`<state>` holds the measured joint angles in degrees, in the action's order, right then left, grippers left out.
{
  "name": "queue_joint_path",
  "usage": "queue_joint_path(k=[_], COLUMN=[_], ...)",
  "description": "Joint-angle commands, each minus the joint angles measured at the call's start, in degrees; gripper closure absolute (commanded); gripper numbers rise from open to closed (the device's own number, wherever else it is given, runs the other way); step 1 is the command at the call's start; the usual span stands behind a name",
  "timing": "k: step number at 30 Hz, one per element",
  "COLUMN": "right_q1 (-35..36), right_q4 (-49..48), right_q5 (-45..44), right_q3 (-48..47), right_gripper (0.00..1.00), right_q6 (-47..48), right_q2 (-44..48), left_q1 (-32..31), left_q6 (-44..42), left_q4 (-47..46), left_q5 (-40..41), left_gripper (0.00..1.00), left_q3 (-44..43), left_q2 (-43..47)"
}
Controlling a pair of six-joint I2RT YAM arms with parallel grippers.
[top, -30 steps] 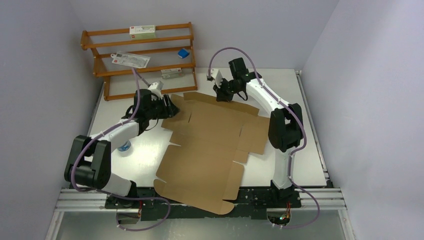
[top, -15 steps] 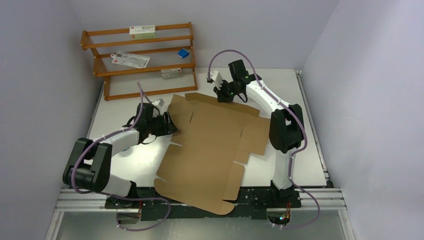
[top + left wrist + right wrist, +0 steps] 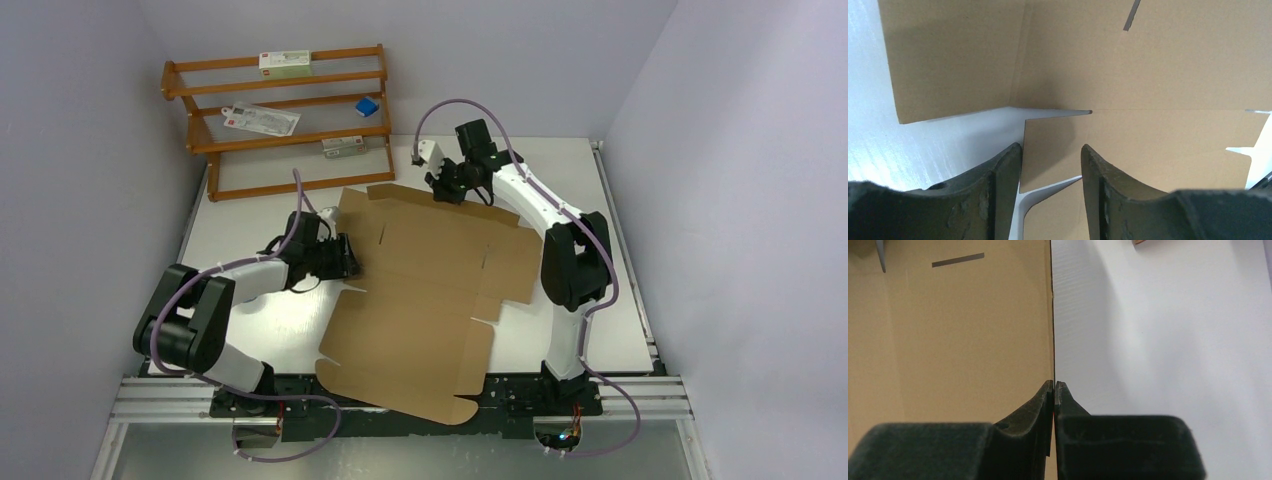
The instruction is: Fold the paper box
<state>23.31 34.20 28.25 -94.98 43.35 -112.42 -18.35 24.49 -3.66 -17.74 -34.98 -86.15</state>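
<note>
The paper box (image 3: pixel 420 290) lies flat in the middle of the tabletop (image 3: pixel 610 260). It is a plain brown corrugated sheet, matte, cut with slits and creased flaps. Our right tool (image 3: pixel 1054 386) pinches its thin far edge. Our left tool (image 3: pixel 1051 150) is spread, with a small left-side flap's corner showing between its fingers. We should close squarely near the crease, then fold slowly so the sheet does not buckle.

Wooden rack (image 3: pixel 300 182), white cartons (image 3: pixel 284 63), blue block (image 3: pixel 367 107) on shelf, white table (image 3: pixel 600 250)
</note>
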Motion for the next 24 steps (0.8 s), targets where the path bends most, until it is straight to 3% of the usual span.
queue_joint_path(k=[1, 12, 24], right_q1=[0.92, 2.25, 4.52], right_q4=[-1.95, -7.1, -15.55], right_q5=[-2.21, -6.04, -11.01], right_q3=[0.78, 4.81, 11.62], right_gripper=[0.93, 0.93, 0.89], right_q6=[0.42, -0.64, 0.93], right_q2=[2.13, 4.86, 8.62], left_q1=[-1.73, -7.93, -13.02], left_q6=[-0.86, 1.44, 3.8], left_q4=[1.63, 2.76, -0.35], left_q5=[-0.81, -0.79, 1.72], left_gripper=[0.5, 0.6, 0.64], left_q3=[-1.43, -2.22, -4.52], left_q2=[0.81, 4.74, 3.62])
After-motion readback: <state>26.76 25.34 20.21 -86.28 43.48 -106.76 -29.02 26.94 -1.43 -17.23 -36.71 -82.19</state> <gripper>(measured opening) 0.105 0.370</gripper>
